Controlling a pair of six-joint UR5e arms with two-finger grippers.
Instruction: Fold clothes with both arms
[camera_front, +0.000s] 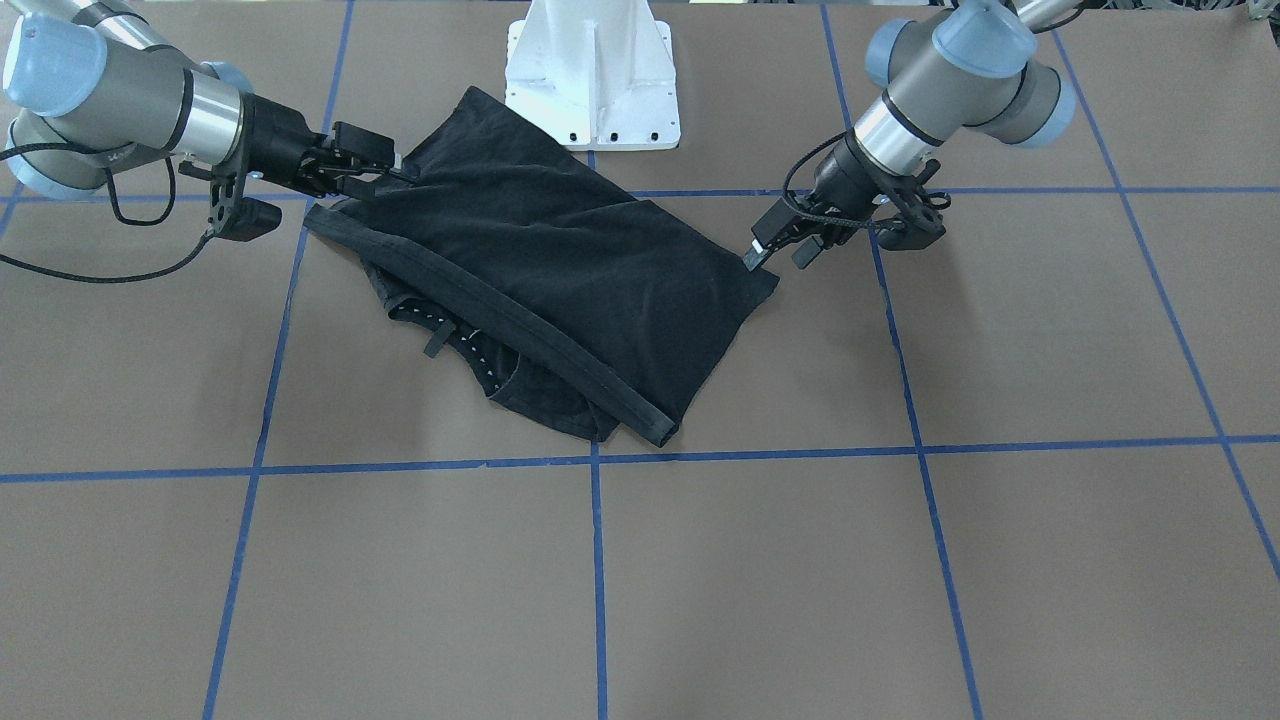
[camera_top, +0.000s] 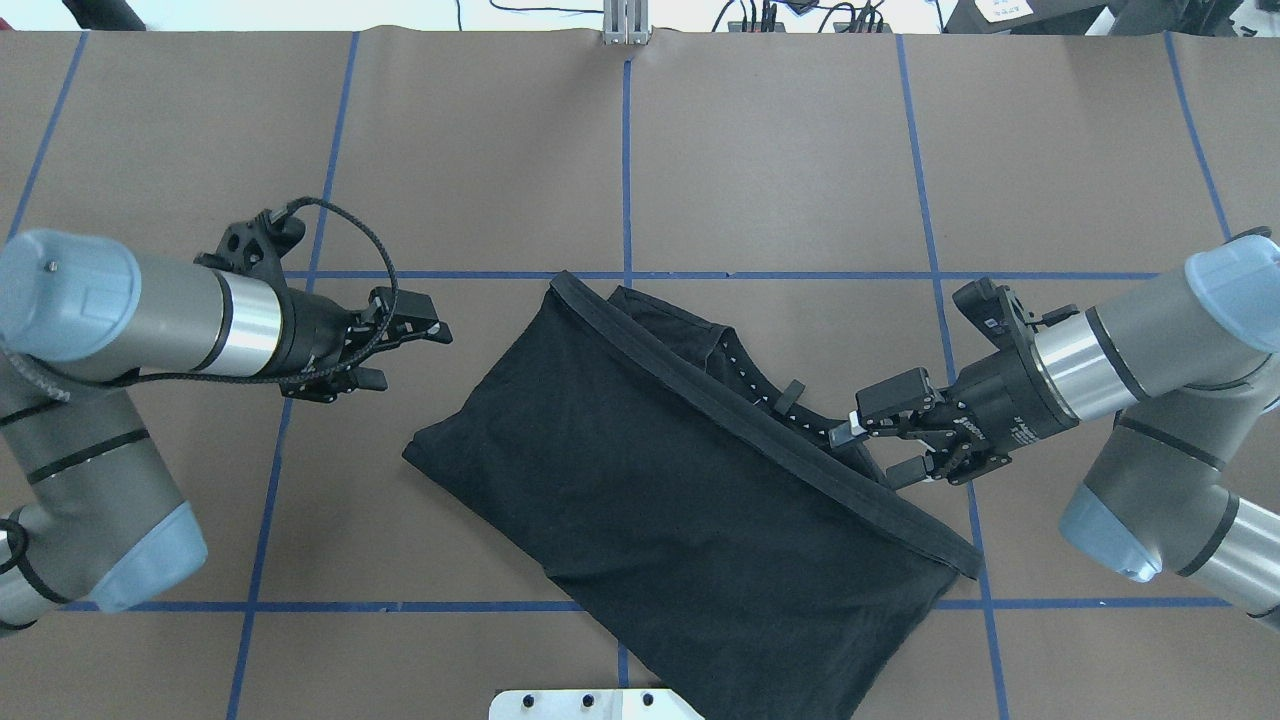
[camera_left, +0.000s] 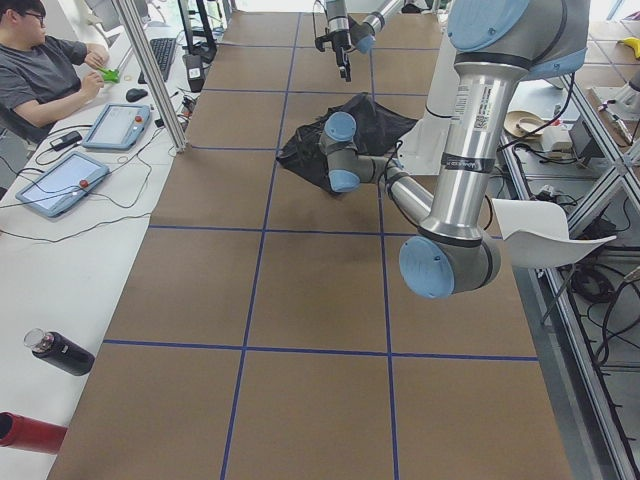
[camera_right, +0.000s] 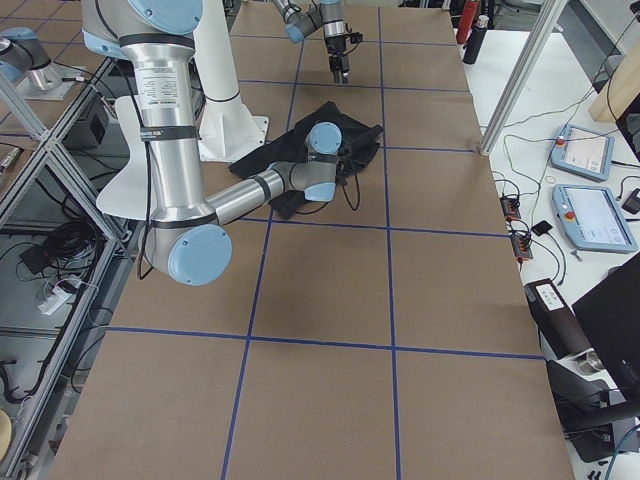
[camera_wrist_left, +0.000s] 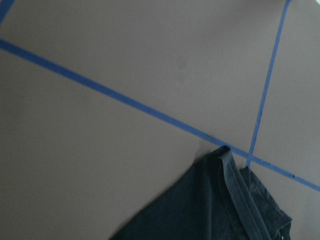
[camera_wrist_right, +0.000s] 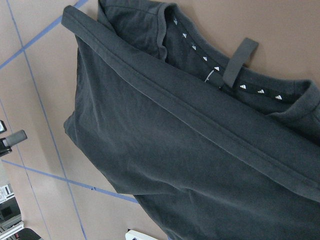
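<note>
While the left arm (camera_top: 120, 310) reaches in from its side, its forearm & wrist lie roughly level over the table (camera_top: 480, 150), pointing across toward the T-shirt (camera_top: 680, 500). The left gripper (camera_top: 410, 352) hangs w/ fingers spread and nothing btwn them. It is clear of the cloth, and the shirt's closest corner lies near it, on the robot's side. Its wrist cam catches only that corner plus bare table and blue tape lines (camera_wrist_left: 125, 100).

The right arm (camera_top: 1130, 340) is bent at the elbow, w/ the wrist angled inward & down toward the shirt. The right gripper (camera_top: 870, 435) sits at the shirt's edge beside the collar (camera_top: 760, 385). Its fingers read as apart and the tips hover above the cloth. No fabric sits btwn them.

The T-shirt lies mid-table, just in front of the white pedestal base (camera_front: 592, 75), doubled over w/ a plain black face up. Its long axis runs diag. in the overhead view, from the far end nearer the left arm to the near end by the right arm. A thick hem band (camera_top: 700, 390) follows that same line along the far-right edge. The collar, w/ a row of small white marks inside, pokes out from under the band and opens toward the right gripper. The cloth is creased, not smooth.
</note>
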